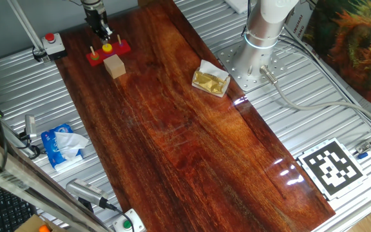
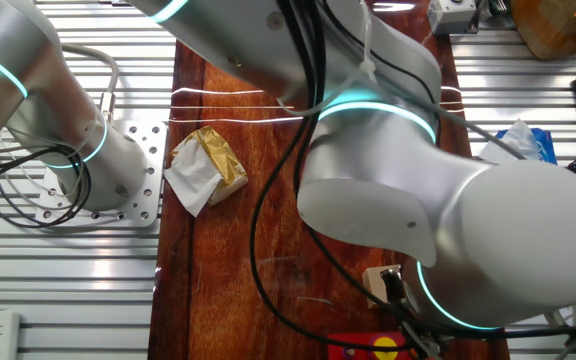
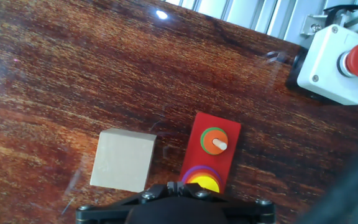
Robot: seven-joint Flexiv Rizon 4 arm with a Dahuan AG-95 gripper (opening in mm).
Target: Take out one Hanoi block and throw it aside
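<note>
The Hanoi block, a small yellow disc (image 3: 206, 184), lies on a purple ring on the middle peg of the red base (image 3: 226, 160); the gripper body hides its lower edge. It also shows in one fixed view (image 1: 107, 47) and in the other fixed view (image 2: 384, 348). My gripper (image 3: 173, 188) hangs just above the base, its tips left of the yellow disc and pressed together with nothing between them. In one fixed view the gripper (image 1: 101, 31) sits right above the toy. An orange-and-green stack (image 3: 214, 140) sits on another peg. The tan cube (image 3: 123, 160) stands left of the base.
A white box with a red button (image 3: 340, 62) stands beyond the base, at the edge of the wood. Crumpled gold-and-white paper (image 1: 211, 80) lies mid-table near the arm's base (image 1: 263, 38). A blue tissue pack (image 1: 63, 145) and a marker tag (image 1: 332, 166) lie on the metal sides.
</note>
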